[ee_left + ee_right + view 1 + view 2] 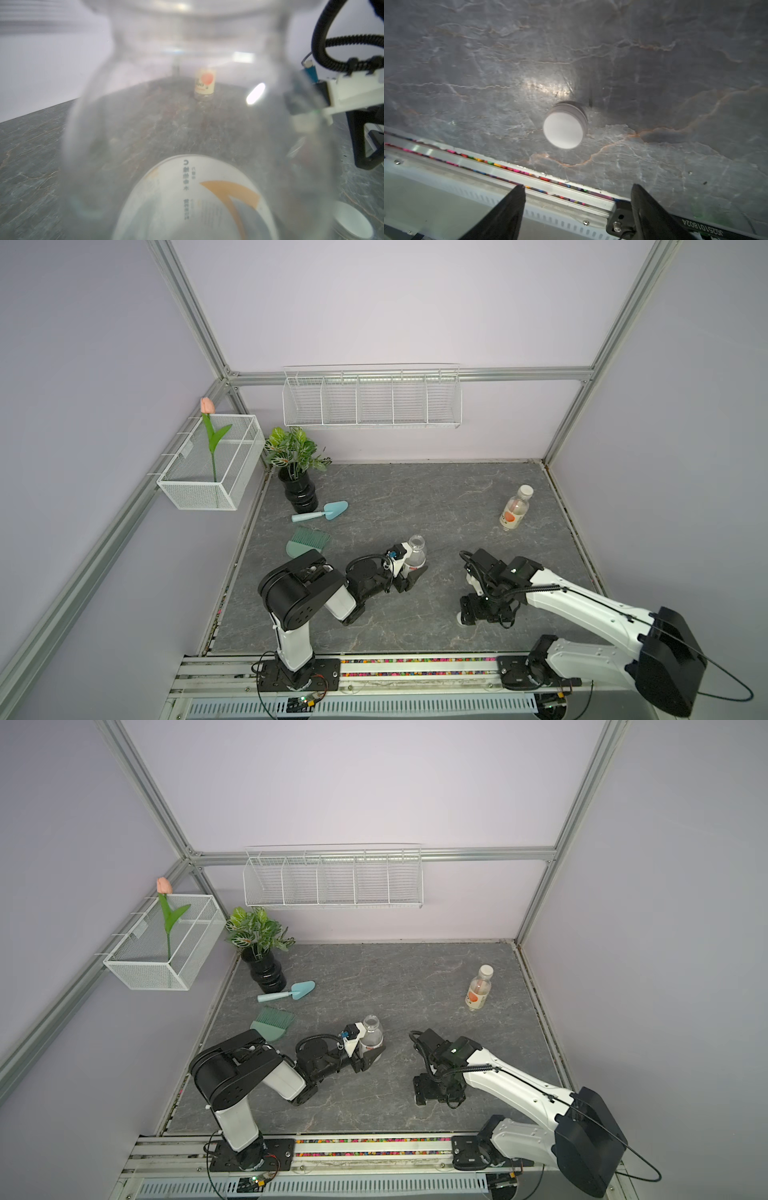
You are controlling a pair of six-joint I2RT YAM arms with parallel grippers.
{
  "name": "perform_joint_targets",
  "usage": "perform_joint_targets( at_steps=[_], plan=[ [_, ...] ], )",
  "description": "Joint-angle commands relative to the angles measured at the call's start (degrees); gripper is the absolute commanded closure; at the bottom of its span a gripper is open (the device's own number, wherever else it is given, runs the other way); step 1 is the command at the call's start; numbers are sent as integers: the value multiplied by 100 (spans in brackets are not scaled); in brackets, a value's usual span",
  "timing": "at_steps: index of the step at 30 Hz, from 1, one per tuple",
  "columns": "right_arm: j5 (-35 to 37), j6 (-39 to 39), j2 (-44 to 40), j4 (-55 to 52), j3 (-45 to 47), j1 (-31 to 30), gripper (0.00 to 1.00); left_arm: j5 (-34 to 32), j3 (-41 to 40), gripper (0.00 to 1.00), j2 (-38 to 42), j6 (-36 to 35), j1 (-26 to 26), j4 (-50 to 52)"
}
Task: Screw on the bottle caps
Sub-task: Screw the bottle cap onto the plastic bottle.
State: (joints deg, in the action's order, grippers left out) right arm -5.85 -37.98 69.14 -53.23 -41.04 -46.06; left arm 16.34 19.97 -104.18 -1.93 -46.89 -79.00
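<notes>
**Item 1.** Small clear plastic bottle with white printed label [417, 553]
- Upright a little above the grey marble-patterned worktop [415, 497], neck open, no cap on it
- Held between the left fingers [410, 569], which are closed on its lower body
- Judged to be held so that it cannot spin or tip while a cap is turned on

**Item 2.** Flat round white plastic cap [563, 126]
- Loose on the worktop, closed face up, just ahead of the right fingers [577, 187] and not touching them
- Those fingers stand spread with nothing between them, judged poised to straddle the cap for pickup

**Item 3.** Small clear plastic bottle with orange-marked label [514, 510]
- Upright, with a white cap already on its neck, well beyond both sets of fingers
- Judged finished

**Edges and room**
- The aluminium front rail with coloured strip [471, 164] runs close behind the right fingers, so there is little margin on that side
- Bare worktop lies open between the cap and the held bottle
- The pale blue trowel [322, 511], green hand brush [309, 541] and black ribbed vase [299, 493] sit well apart from the left fingers, off the likely carry path
</notes>
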Motion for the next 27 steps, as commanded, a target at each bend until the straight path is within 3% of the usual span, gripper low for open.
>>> perform_joint_targets(
  at_steps=[1, 10, 14, 21, 27],
  plan=[
    [465, -723, 143, 594, 62, -286, 19, 108, -27, 31, 55, 210, 18, -197],
    [874, -891, 968, 856, -21, -731, 27, 121, -108, 31, 72, 324, 154, -168],
    [983, -905, 1238, 918, -77, -794, 36, 100, -105, 31, 53, 331, 181, -181],
    [1092, -853, 1347, 968, -135, -802, 48, 97, -142, 31, 72, 297, 198, -190],
    [1128, -743, 1164, 711, -259, -802, 52, 118, -160, 31, 82, 251, 198, -184]
  ],
)
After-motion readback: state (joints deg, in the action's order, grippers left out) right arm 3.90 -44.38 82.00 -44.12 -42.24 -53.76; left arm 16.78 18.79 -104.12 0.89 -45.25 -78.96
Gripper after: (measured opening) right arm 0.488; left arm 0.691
